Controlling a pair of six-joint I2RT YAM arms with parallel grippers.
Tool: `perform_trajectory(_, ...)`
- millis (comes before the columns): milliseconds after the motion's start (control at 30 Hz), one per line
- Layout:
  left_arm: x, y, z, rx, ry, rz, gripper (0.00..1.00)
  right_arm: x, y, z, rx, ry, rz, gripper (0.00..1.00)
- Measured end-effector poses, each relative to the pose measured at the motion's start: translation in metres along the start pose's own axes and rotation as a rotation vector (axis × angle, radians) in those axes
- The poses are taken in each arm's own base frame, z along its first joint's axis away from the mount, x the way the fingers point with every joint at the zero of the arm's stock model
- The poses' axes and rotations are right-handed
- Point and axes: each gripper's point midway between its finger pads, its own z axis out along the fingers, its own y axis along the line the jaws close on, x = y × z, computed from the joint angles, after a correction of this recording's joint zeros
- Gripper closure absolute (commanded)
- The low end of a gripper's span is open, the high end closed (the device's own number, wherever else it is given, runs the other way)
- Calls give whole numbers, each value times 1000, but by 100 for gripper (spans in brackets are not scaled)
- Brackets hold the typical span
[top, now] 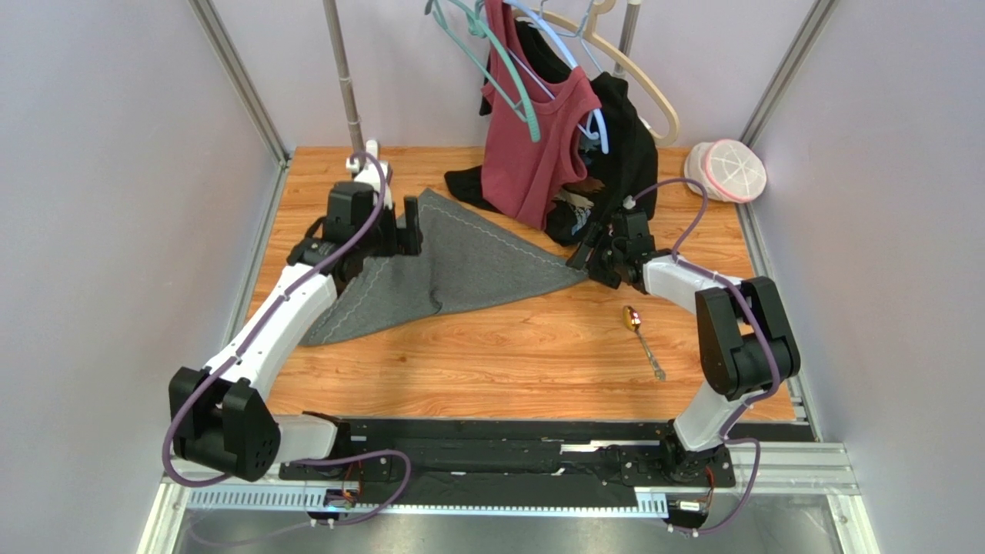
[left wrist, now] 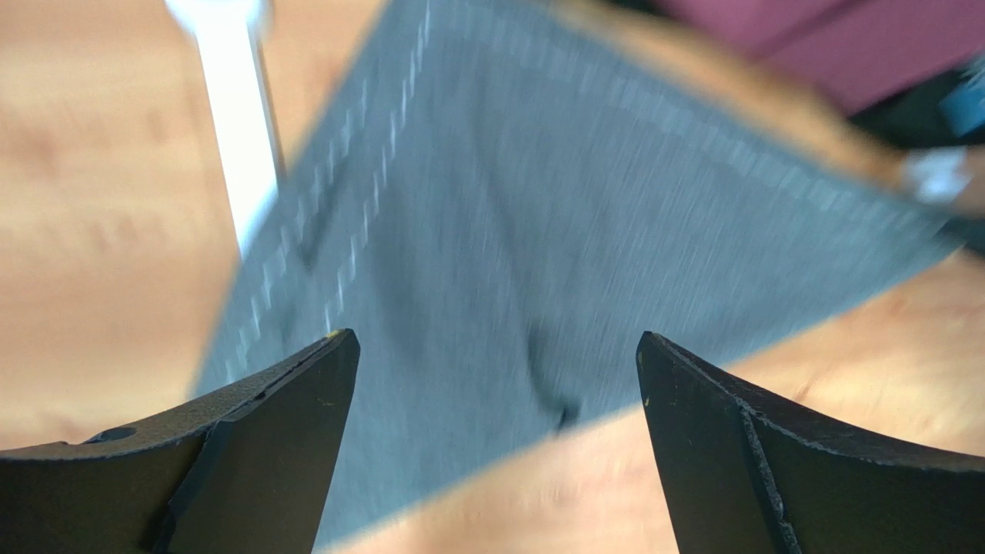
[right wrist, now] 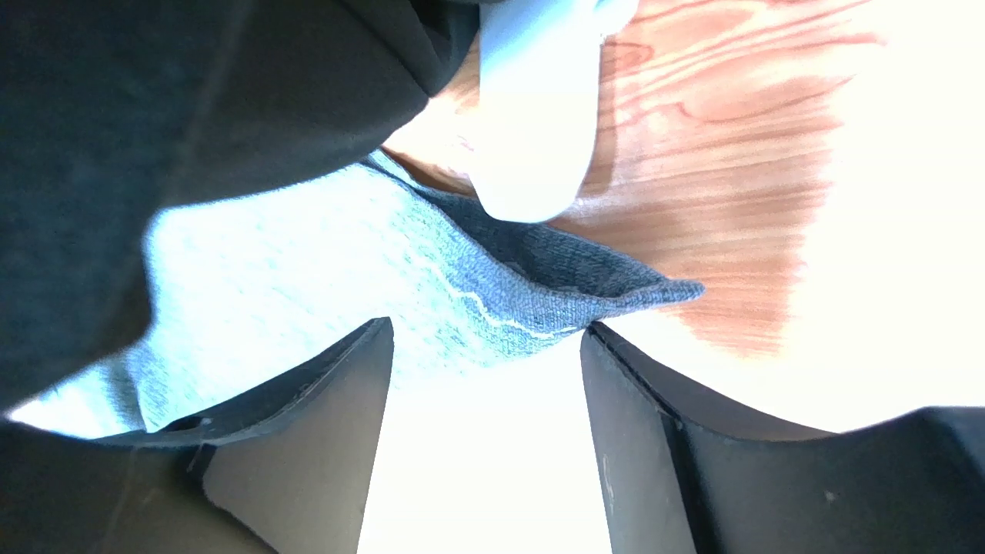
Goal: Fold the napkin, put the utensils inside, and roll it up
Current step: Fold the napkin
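- Top external view, counted from where I stand: one napkin (top: 463, 271), one spoon (top: 643, 341), and two arms, each with one gripper.
- The dark grey napkin lies on the wooden table (top: 520, 381) folded into a triangle. Its long edge runs from the near left corner to a point at the right, and its pale stitched border shows.
- The spoon lies alone on the bare wood, right of the napkin and apart from it, bowl toward the far side and handle toward the near edge. Neither gripper is touching it.
- The left gripper (top: 407, 234) is over the napkin's far left part. In the left wrist view its two black fingers (left wrist: 266, 427) are spread wide with only the blurred grey cloth (left wrist: 520, 254) beneath them. Nothing is pinched between them.
- The right gripper (top: 587, 263) sits at the napkin's right-hand point. In the right wrist view its jaws are also spread, and the pointed corner of the cloth (right wrist: 578, 294) lies just past the fingertips (right wrist: 347, 381). I cannot tell whether they touch it, and they are not closed on it.
- At the back hang two garments: one maroon tank top (top: 532, 139) and one black garment (top: 624, 139). I can make out three hangers: teal (top: 500, 58), pale blue (top: 578, 64) and beige (top: 653, 98).
- One round white-and-pink object (top: 731, 171) rests at the far right corner.
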Motion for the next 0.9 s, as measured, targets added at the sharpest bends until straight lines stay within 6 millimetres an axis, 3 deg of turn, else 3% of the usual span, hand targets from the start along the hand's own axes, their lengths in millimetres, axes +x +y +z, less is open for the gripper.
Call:
perform_trajectory(133,61,15,-4,-51,124,-75,1,-1,1,3,-5,-9,14,40)
perform_trajectory(200,75,22,-13,-71,141,-115,1,0,-1,7,-3,-7,24,40)
perform_trajectory(400,87,30,-35,-91,98,-209,1,16,-15,8,30,18,47,39)
perform_trajectory(600,108,47,-48,-153,79,-283,1,16,-19,5,41,4,47,40)
perform_trajectory(700,113,57,-53,-184,63,-329,1,15,-19,7,41,1,47,44)
perform_trajectory(900,112,59,-58,-192,48,-354,1,9,-22,13,54,-12,59,58)
